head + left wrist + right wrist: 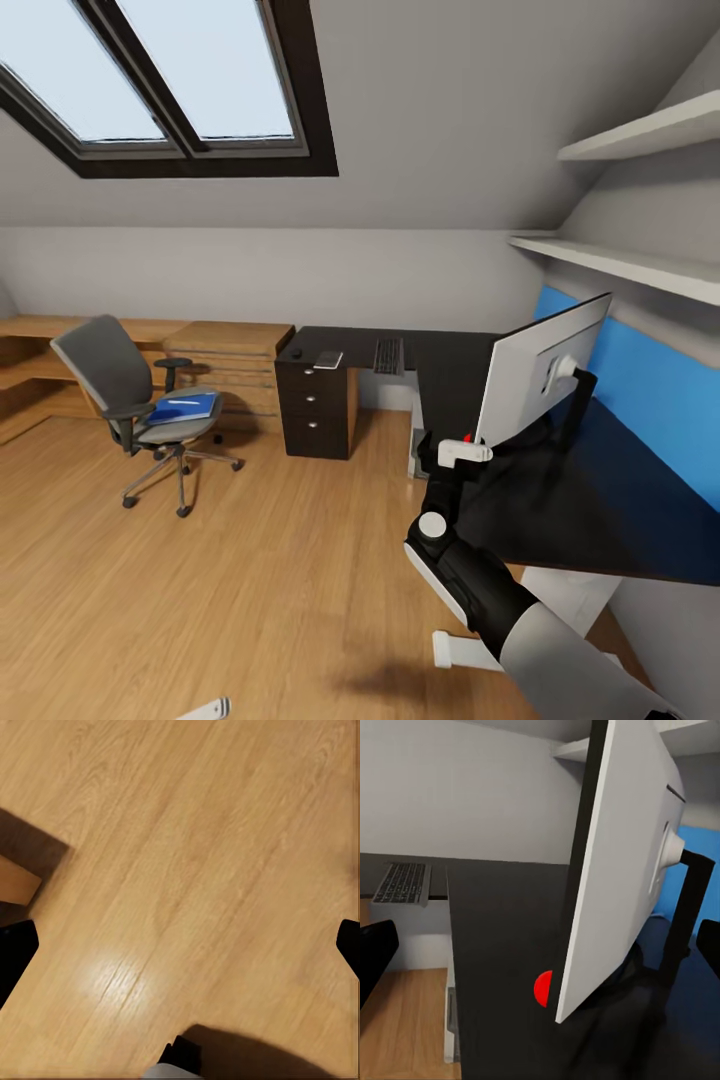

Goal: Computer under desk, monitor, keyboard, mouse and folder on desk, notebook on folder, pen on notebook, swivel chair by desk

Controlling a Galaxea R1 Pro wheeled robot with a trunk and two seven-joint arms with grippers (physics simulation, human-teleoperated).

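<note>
Right pincer (468, 447) spread wide, empty, just beside monitor (540, 372) edge at three o'clock on worktop (450, 360). Could nudge, tip the screen. Left pincer spread too.

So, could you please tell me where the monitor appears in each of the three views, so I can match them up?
Head view: the monitor stands right of centre on the desk, white back towards the camera.
Right wrist view: the monitor is seen edge-on at close range, on the same desk.
Left wrist view: not in it; wood floor there.
Shared landmark: the keyboard further along the desk.
</note>
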